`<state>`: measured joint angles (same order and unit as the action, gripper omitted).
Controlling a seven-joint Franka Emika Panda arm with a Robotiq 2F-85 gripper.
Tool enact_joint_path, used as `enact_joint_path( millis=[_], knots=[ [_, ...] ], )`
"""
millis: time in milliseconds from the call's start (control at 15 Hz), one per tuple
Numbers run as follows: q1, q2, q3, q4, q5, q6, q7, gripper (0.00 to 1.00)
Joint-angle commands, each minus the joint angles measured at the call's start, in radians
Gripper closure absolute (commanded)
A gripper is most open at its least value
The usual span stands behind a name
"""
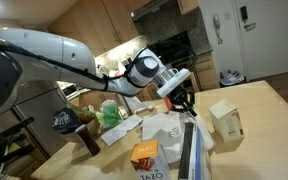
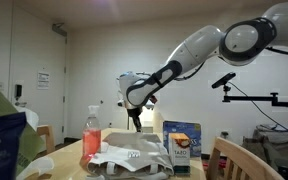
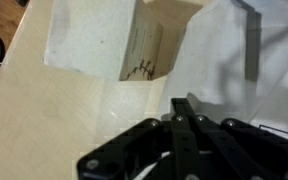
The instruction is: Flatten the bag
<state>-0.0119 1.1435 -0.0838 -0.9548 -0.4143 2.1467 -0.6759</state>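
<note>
The large white crinkled bag (image 1: 167,128) lies on the wooden table in both exterior views (image 2: 134,156). In the wrist view its white surface (image 3: 234,50) fills the upper right. My gripper (image 1: 188,106) hangs just above the bag's far edge, pointing down, and also shows in an exterior view (image 2: 136,123). In the wrist view the black fingers (image 3: 184,106) are pressed together with nothing between them. I cannot tell whether the fingertips touch the bag.
A beige cardboard carton (image 1: 225,120) stands beside the bag and is close ahead in the wrist view (image 3: 109,40). A small green bag (image 1: 111,112), an orange box (image 1: 145,155), a white-capped bottle (image 2: 92,130) and a blue-white box (image 2: 181,141) also stand on the table.
</note>
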Motion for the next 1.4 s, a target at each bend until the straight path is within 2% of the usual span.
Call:
enact_joint_path(
  millis=[0, 800, 1333],
  knots=[
    [-0.005, -0.017, 0.036, 0.016, 0.049, 0.011, 0.003, 1.00],
    [-0.047, 0.011, 0.120, 0.022, 0.177, 0.010, -0.038, 1.00],
    [-0.051, 0.083, 0.159, 0.048, 0.232, -0.042, -0.099, 1.00]
  ],
)
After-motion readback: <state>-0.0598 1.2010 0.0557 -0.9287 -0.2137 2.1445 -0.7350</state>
